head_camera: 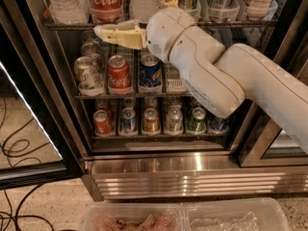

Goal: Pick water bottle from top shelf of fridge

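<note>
Gripper point(134, 12) sits released at the top shelf point(62, 26) front edge, apparently straddling the water bottle point(144, 1) (base only visible). It should centre before clenching.

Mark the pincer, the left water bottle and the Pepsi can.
pincer point(107, 32): camera view, its tip, by the top shelf's point(65, 26) front edge.
left water bottle point(67, 4): camera view, ribbed body.
Pepsi can point(150, 75): camera view, blue label.
</note>
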You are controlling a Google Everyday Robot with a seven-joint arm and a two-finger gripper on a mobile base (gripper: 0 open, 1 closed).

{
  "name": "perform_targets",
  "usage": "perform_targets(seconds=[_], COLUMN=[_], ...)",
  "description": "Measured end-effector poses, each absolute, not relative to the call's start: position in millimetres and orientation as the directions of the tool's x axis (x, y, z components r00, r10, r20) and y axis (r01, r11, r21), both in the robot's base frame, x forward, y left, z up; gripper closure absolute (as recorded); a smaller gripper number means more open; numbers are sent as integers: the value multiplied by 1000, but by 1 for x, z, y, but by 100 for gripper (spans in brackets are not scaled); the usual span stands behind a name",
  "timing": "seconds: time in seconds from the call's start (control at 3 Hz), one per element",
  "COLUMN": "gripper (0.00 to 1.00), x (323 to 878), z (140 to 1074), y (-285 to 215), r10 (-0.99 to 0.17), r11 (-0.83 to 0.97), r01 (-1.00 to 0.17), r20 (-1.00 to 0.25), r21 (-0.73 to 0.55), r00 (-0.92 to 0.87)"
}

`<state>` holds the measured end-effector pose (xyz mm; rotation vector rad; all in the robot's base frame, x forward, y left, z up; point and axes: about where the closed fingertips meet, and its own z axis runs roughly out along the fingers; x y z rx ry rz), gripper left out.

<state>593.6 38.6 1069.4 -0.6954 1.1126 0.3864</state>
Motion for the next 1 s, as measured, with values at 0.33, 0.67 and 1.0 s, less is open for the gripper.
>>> perform_targets(seconds=[0.33,0.67,1.0], gripper=[0,0,0], x=[595,594,590], z=[1077,1077,1077], y=[20,20,13], r10=[-51,-50,-28], r11=[764,764,778], r01=[-569,-570,-577], r20=[-908,-909,-930], r21=[-304,-302,-250], r00=[416,414,365])
